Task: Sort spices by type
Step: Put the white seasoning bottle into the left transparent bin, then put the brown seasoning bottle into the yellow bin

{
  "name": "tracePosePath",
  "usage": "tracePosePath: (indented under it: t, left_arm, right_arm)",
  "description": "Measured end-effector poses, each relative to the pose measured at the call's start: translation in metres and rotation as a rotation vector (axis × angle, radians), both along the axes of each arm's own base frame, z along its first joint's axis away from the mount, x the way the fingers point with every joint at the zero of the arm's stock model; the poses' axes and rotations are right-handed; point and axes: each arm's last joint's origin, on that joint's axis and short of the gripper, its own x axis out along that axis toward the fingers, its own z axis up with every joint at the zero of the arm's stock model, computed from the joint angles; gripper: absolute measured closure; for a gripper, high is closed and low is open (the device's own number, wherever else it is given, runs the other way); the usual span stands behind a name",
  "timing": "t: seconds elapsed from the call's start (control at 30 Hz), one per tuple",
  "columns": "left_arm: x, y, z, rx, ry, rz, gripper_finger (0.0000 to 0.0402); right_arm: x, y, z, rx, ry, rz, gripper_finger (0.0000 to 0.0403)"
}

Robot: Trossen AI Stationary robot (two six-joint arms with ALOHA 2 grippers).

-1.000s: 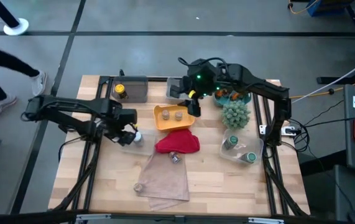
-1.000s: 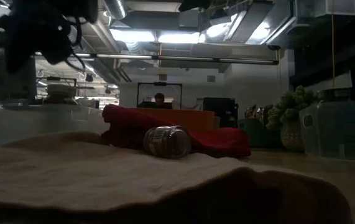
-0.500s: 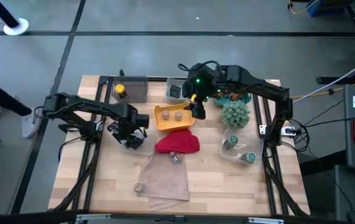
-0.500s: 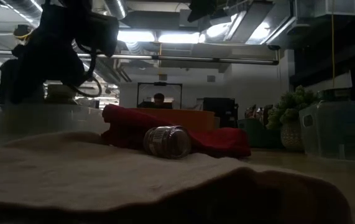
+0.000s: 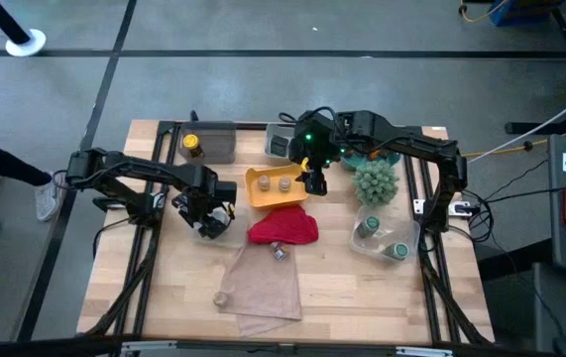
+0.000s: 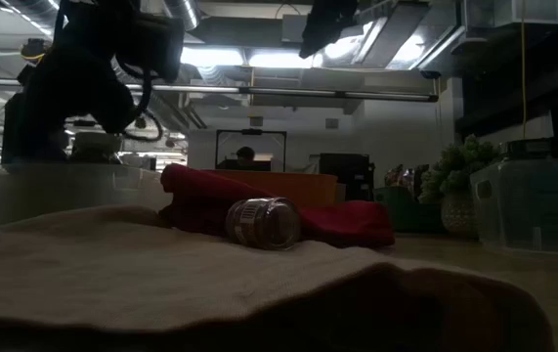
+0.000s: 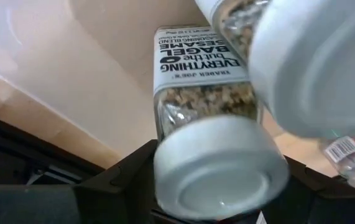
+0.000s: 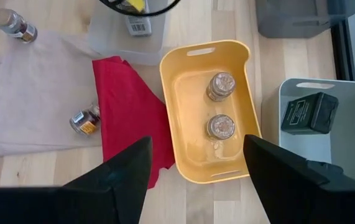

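Observation:
My left gripper [image 5: 209, 214] reaches down into a clear bin [image 8: 111, 43] at the table's left. Its fingers stand open on either side of a white-capped seasoning jar [image 7: 217, 134]. A second white-capped jar [image 7: 301, 56] lies close beside the first. My right gripper [image 8: 196, 186] hangs open above the yellow tray [image 5: 274, 186], touching nothing. Two tan-topped pots [image 8: 221, 86] [image 8: 219, 126] stand in that tray. A silver-capped jar [image 5: 279, 250] lies on its side at the red cloth's [image 5: 283, 227] near edge. Another small jar [image 5: 221, 297] sits on the beige cloth [image 5: 263, 290]. My left gripper's two fingers [image 7: 127, 180] flank the white cap [image 7: 221, 171] of the seasoning jar, coming from above and pointing steeply down. Whether they touch the cap, I cannot tell. The jar lies slanted in the clear bin.
A yellow-capped bottle [image 5: 192, 146] stands in a dark grey bin [image 5: 219, 141] at the far left. A dark tin [image 8: 308, 112] lies in a pale tray. A fuzzy plant [image 5: 376, 183], a teal bowl [image 5: 367, 153] and a clear bin with green-lidded jars [image 5: 385, 239] fill the right side.
My left gripper has sunk into the clear bin with the white-capped jar and has rolled about its own axis. My right gripper has come down a little over the yellow tray and tipped further downward.

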Motion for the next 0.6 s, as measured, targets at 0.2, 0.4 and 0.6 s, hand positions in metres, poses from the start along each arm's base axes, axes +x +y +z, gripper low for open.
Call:
tracePosePath:
  t: [0.2,0.4,0.6]
  left_arm:
    - [-0.012,-0.001,0.019,0.008,-0.092,0.004,0.0181]
    - [-0.03,-0.004,0.042,0.018,-0.212,0.016,0.018]
    - [-0.053,-0.011,0.065,0.027,-0.366,-0.024,0.018]
  right_arm:
    - [0.0,0.0,0.0,0.017,0.005,-0.024,0.015]
    - [0.0,0.005,-0.001,0.059,0.008,-0.058,0.015]
    - [0.001,0.033,-0.002,0.105,0.048,-0.047,0.015]
